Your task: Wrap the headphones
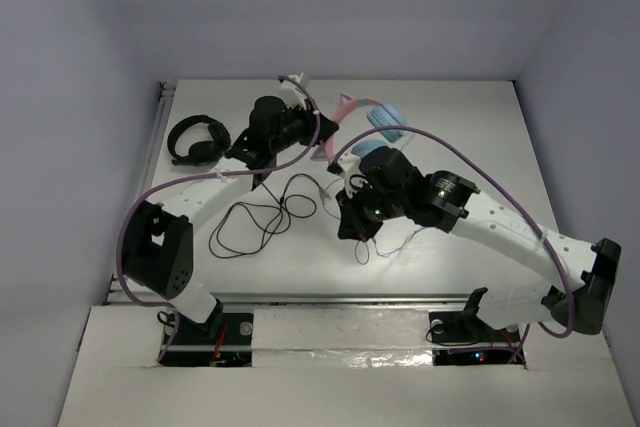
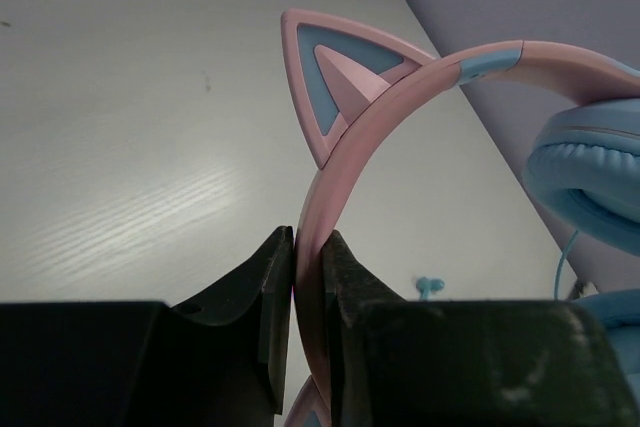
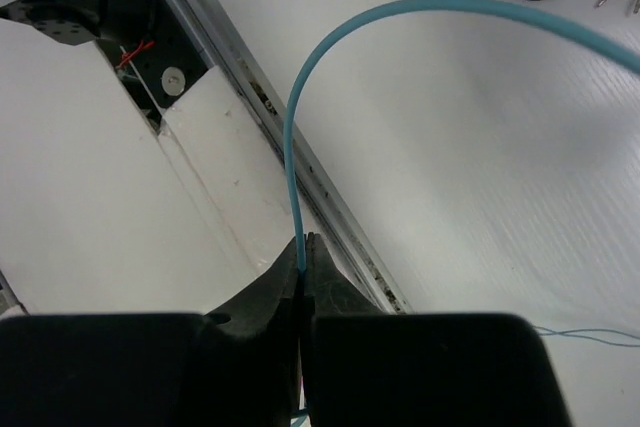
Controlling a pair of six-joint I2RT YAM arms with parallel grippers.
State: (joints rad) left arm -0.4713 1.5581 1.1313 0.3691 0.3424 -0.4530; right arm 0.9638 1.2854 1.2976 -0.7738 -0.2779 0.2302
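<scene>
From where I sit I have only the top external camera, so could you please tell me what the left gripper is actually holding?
Observer: The left gripper is shut on the pink headband of the headphones, just below one cat ear.
Operator: Thank you. And what does the right gripper have?
Observer: The right gripper is pinched shut on the thin light blue cable, which rises from its tips and arcs away to the right.
</scene>
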